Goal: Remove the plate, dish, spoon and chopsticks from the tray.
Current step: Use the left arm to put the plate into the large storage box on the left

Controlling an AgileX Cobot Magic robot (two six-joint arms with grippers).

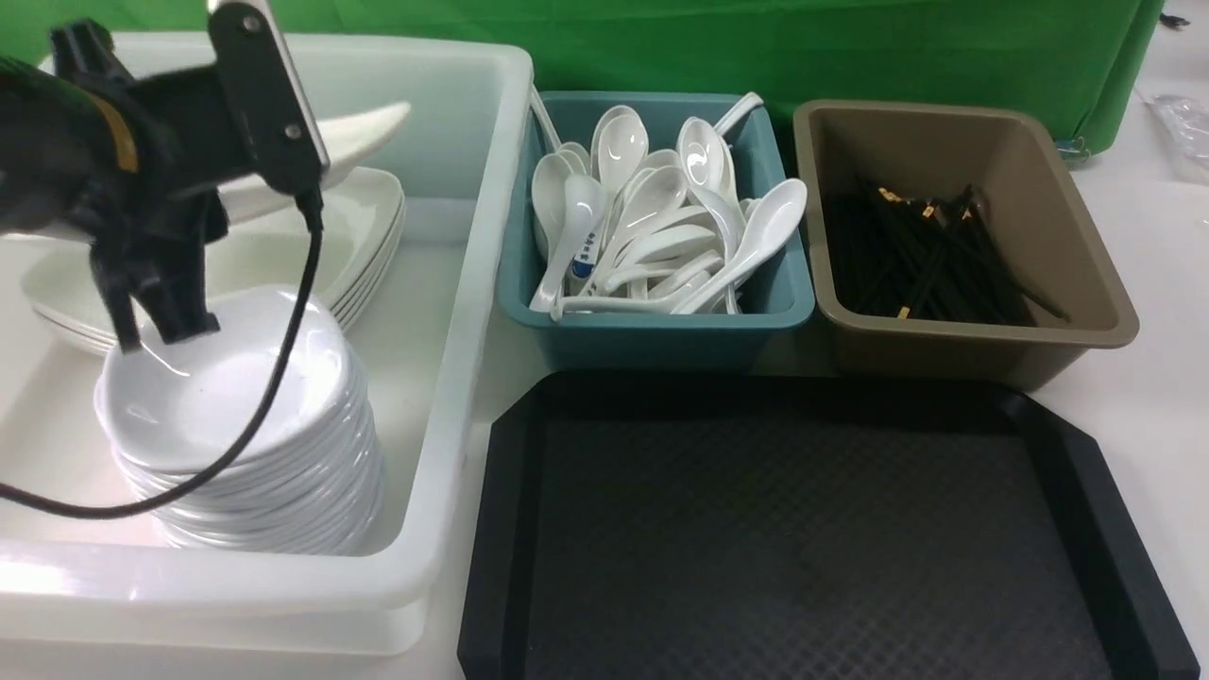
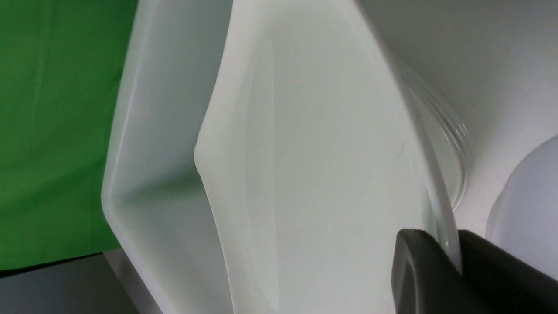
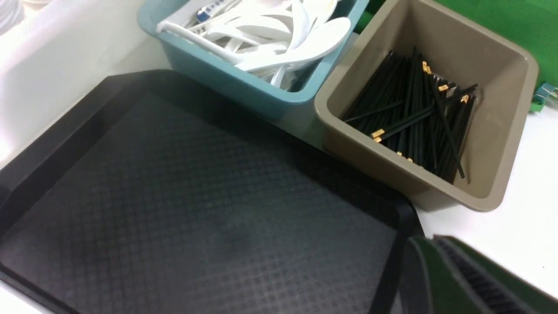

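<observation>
Left wrist view: glossy white plate (image 2: 314, 165), tilted on edge. Rim pinched tight between left fingers (image 2: 418, 270), above white tub (image 2: 144, 131).

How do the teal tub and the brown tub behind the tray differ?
The teal tub holds white spoons; the brown tub holds black chopsticks. The spoons heap up to the teal tub's rim and some stick out over it; the chopsticks lie low on the brown tub's floor. Both are open rectangular tubs standing side by side just beyond the tray.
</observation>
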